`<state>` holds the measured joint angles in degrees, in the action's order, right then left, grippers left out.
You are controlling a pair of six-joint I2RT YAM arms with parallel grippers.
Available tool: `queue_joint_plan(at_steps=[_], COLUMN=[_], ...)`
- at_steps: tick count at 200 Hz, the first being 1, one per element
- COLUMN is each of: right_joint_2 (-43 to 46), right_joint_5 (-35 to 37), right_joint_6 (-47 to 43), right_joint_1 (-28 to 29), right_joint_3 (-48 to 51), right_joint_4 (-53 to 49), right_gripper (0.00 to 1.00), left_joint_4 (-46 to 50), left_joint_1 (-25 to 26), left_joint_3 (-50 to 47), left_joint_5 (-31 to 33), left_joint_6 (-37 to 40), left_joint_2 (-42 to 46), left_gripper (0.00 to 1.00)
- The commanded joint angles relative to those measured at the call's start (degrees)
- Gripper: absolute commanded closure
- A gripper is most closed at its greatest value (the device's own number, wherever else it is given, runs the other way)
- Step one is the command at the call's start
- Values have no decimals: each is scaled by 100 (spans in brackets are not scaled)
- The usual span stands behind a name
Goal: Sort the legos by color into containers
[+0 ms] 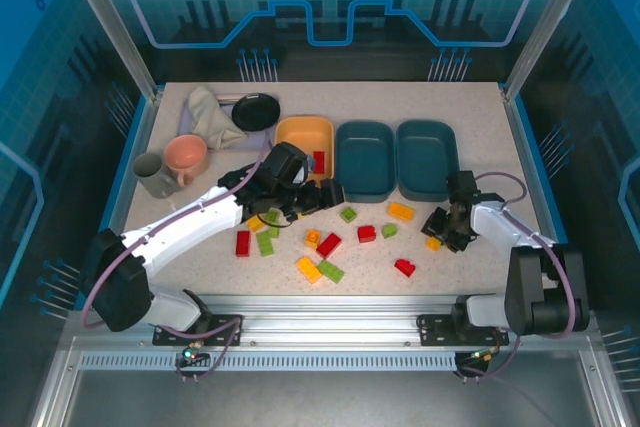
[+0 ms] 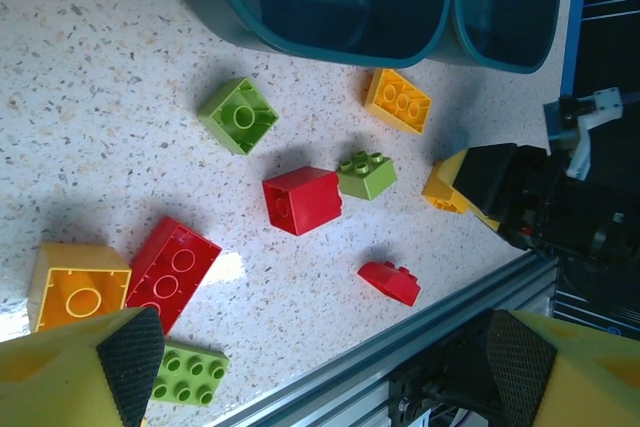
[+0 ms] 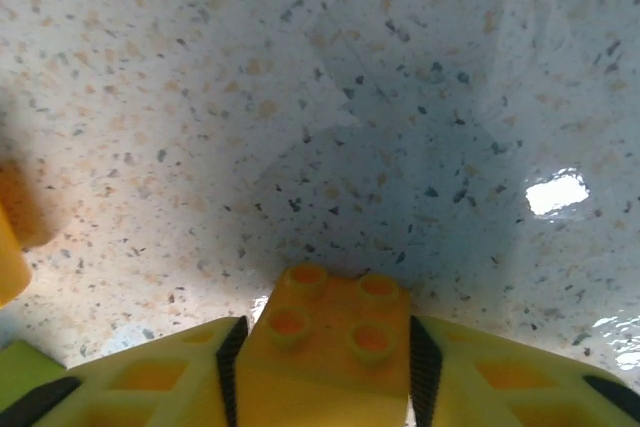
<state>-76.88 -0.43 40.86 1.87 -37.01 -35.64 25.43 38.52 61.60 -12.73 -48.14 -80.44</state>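
Observation:
Loose legos lie across the table's front middle, among them a red one [image 1: 367, 234], a green one [image 1: 348, 214] and a yellow one [image 1: 400, 211]. At the back stand the containers: a light orange tray [image 1: 292, 133] holding a red lego [image 1: 318, 160], and two teal trays [image 1: 364, 159] [image 1: 427, 157]. My left gripper [image 1: 335, 190] hovers open in front of the orange tray, its jaws [image 2: 325, 367] wide with nothing between them. At the right, low on the table, my right gripper [image 1: 440, 232] is closing on a yellow lego [image 3: 335, 332], a pad on either side of it.
A black dish [image 1: 256, 111], a crumpled cloth [image 1: 208, 112], a pink cup [image 1: 186, 155] and a grey cup [image 1: 152, 173] sit at the back left. The metal rail [image 2: 400, 332] runs along the near table edge, close to a red sloped lego [image 2: 390, 282].

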Motion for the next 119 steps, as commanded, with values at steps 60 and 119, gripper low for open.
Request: queue_joint_plan(at_steps=[60,119], right_joint_2=[558,-1593], right_joint_5=[930,802], right_joint_6=[-234,-1270], right_joint_1=[634,304], right_joint_3=[-1291,-3628], right_joint_4=[-904,-768], right_gripper=[81,80], left_joint_4=[297,798], left_joint_1=[34,-258], left_joint_3=[513,1288], left_joint_5=[558,763], left_joint_6=[-38,-191], left_joint_2=[176,-299], left_gripper=[13,13])
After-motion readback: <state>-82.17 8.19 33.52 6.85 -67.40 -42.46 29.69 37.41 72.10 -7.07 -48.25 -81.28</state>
